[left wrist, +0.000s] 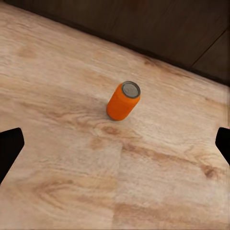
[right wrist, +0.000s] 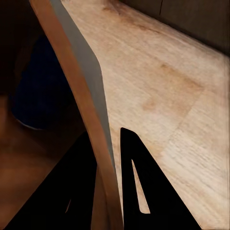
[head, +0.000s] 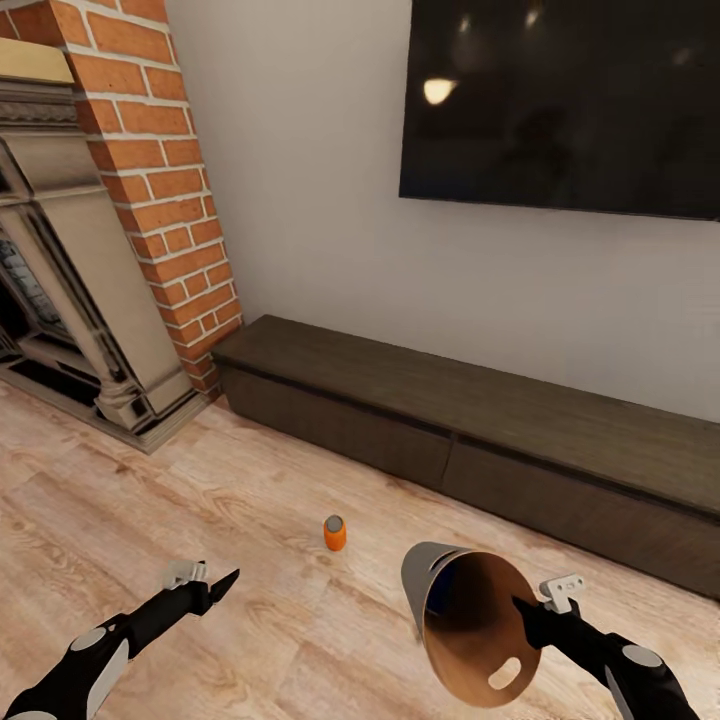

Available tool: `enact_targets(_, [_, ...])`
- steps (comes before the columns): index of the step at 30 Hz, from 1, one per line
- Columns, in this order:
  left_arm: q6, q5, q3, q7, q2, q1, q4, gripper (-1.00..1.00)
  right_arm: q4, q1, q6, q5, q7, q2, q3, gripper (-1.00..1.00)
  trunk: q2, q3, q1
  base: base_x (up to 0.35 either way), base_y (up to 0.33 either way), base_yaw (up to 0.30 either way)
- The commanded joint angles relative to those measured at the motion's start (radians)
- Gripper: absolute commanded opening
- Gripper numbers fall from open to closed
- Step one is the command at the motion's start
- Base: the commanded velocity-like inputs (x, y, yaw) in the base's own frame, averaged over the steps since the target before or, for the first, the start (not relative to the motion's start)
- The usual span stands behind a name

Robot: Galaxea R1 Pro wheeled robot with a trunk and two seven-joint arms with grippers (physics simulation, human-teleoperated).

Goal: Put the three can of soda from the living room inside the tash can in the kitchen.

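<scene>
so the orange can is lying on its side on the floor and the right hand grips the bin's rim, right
Not quite. The can stands upright on the wood floor, grey top up, as the left wrist view shows. The right hand does grip the bin by its rim.

No text, label, brand, number or sign can be read anywhere. The orange soda can [head: 334,532] on the floor in front of the long dark counter [head: 480,420] shows plain colour with no lettering, and the wall screen [head: 560,100] above that counter is dark.
</scene>
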Motion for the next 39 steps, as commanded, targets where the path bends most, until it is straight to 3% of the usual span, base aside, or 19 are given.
enact_targets(1, [0.0, 0.0, 0.0, -0.001, 0.001, 0.0, 0.0, 1.0, -0.001, -0.001, 0.002, -0.013, 0.007, 0.0, -0.012, -1.0, 0.0, 0.001, 0.0, 0.045, 0.231, -0.232])
enact_targets(14, [0.0, -0.003, 0.0, -0.004, 0.002, 0.0, 0.0, 1.0, -0.001, 0.0, 0.001, -0.014, 0.007, -0.002, -0.021, -1.0, 0.0, 0.014, 0.0, 0.009, 0.233, -0.213])
enact_targets(34, [0.0, -0.005, -0.002, -0.005, -0.001, 0.0, 0.006, 1.0, 0.001, 0.0, 0.001, -0.013, 0.007, 0.001, -0.021, -1.0, 0.0, 0.037, 0.0, 0.0, 0.059, -0.193])
enact_targets(39, [0.0, -0.034, -0.001, -0.005, -0.003, 0.0, 0.026, 1.0, 0.001, 0.0, 0.001, -0.014, 0.007, 0.001, -0.021, -1.0, 0.0, 0.043, 0.0, 0.0, 0.257, -0.186])
